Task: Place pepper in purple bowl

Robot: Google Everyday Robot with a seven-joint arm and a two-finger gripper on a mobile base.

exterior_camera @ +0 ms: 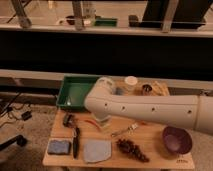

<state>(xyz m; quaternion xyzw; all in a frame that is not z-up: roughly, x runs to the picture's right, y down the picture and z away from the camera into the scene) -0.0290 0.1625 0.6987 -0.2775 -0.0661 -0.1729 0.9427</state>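
The pepper (89, 122) is a slim orange-red chili lying on the wooden table (150, 131), left of centre, with its right end hidden under my arm. The purple bowl (176, 139) stands empty at the table's right front. My white arm (150, 107) reaches in from the right, across the table above the pepper. The gripper (103, 121) hangs below the arm's left end, well above the pepper, and is mostly hidden by the arm.
A green tray (74, 92) sits at the back left. A black brush (76, 141), blue sponge (59, 147) and grey cloth (96, 151) lie along the front left. Grapes (132, 149) and a fork (125, 131) lie mid-front. A white cup (131, 82) stands at the back.
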